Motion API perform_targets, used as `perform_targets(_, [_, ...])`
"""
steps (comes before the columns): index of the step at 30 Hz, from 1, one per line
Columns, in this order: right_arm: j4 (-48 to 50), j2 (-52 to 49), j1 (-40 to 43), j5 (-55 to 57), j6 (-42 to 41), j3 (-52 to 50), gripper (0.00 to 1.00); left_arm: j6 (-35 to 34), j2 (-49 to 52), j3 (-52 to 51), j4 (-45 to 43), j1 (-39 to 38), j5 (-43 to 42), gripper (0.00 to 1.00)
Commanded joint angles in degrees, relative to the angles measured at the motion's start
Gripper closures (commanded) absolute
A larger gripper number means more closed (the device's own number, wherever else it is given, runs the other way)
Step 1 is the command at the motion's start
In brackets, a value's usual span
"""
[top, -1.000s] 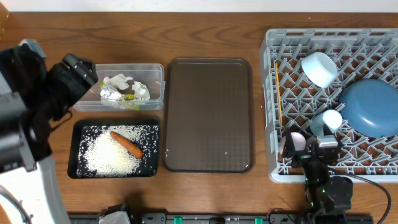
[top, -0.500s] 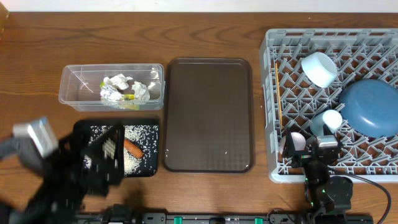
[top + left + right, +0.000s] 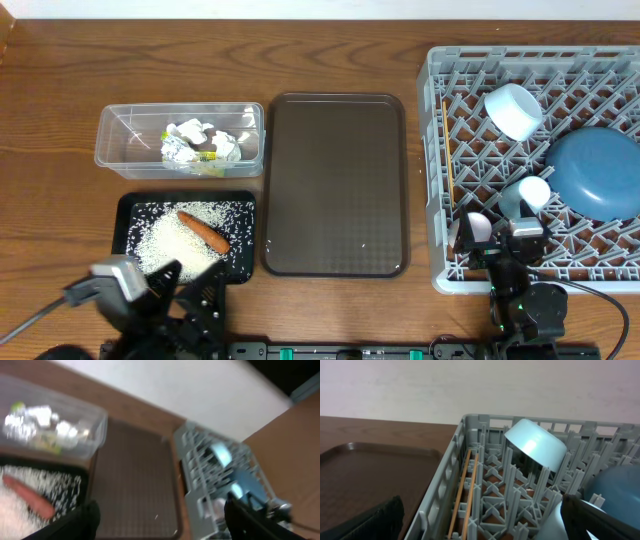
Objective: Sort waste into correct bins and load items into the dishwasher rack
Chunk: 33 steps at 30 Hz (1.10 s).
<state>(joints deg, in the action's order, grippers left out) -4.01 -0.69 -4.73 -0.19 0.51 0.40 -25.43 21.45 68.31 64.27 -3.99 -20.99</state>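
Looking across the table, everything seems sorted: crumpled paper (image 3: 187, 131) and the silver wrapper (image 3: 178, 150) lie in the clear tub (image 3: 120, 140), the carrot (image 3: 204, 231) rests on rice (image 3: 170, 245) in the black tray (image 3: 125, 210), and the bowl (image 3: 513, 110), blue plate (image 3: 598, 172), both cups (image 3: 525, 193) and chopsticks (image 3: 447, 150) sit in the grey rack (image 3: 440, 120). The brown serving tray (image 3: 335, 185) is bare. I'd judge the step in hand is reaching for the carrot: the left gripper (image 3: 185, 290), jaws apart and holding nothing, hangs at the table's near edge just below the black tray, and should move in without clipping that rim. The right gripper (image 3: 497, 240), jaws spread wide and empty, sits at the rack's near edge. The pink cup (image 3: 478, 228) is partly hidden behind it, and the left wrist view is blurred.
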Motion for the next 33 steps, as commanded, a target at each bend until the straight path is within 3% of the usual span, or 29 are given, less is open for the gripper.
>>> perform_targets(1, [-0.28, 0.42, 1.03, 0.39, 0.63, -0.09, 0.01, 0.76, -4.90, -7.82, 0.00, -0.37, 0.07, 0.18])
perform_targets(7, [-0.28, 0.42, 1.03, 0.39, 0.63, -0.09, 0.01, 0.76, -11.52, -21.24, -1.25, -0.37, 0.96, 0.18])
perform_targets(11, [-0.28, 0.42, 1.03, 0.39, 0.63, -0.09, 0.01, 0.76, -14.93, -28.59, -6.88, -0.37, 0.96, 0.18])
perform_targets(17, [-0.28, 0.42, 1.03, 0.39, 0.63, -0.09, 0.01, 0.09, -21.11, -38.93, -22.64, -0.37, 0.94, 0.18])
perform_targets(33, [-0.28, 0.42, 1.03, 0.39, 0.63, -0.09, 0.01, 0.13, -21.33, -62.60, -69.88, -0.37, 1.20, 0.18])
